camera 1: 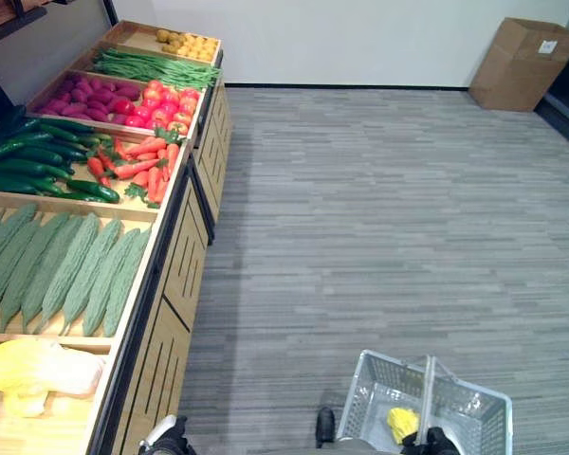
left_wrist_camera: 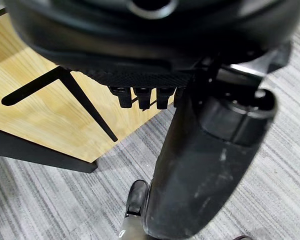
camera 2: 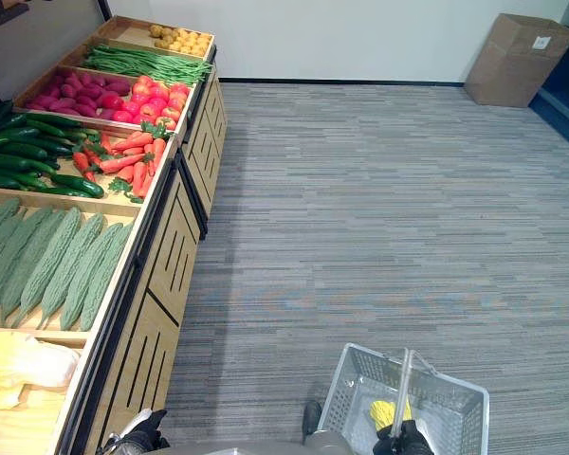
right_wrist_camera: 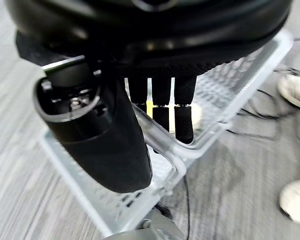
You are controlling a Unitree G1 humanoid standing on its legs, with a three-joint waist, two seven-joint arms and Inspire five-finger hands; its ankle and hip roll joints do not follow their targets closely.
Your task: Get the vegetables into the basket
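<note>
A grey plastic basket (camera 1: 479, 406) hangs low at the right over the carpet. My right hand (right_wrist_camera: 182, 117) is shut on its metal handle (right_wrist_camera: 162, 147), fingers curled round the bar. A yellow vegetable (camera 1: 402, 423) lies inside the basket. To the left a wooden produce stand (camera 1: 175, 275) holds bitter gourds (camera 1: 66, 270), a pale yellow cabbage (camera 1: 33, 370), cucumbers (camera 1: 38, 156), carrots (camera 1: 142, 166), tomatoes (camera 1: 161, 104), purple sweet potatoes (camera 1: 90, 95), green beans (camera 1: 152, 66) and potatoes (camera 1: 185, 43). My left hand (camera 1: 171, 438) hangs beside the stand's front, fingers relaxed and holding nothing.
Grey striped carpet (camera 1: 379, 218) stretches from the stand to the far wall. A cardboard box (camera 1: 523, 62) stands at the back right. A person's white shoes (right_wrist_camera: 295, 90) show close behind the basket in the right wrist view.
</note>
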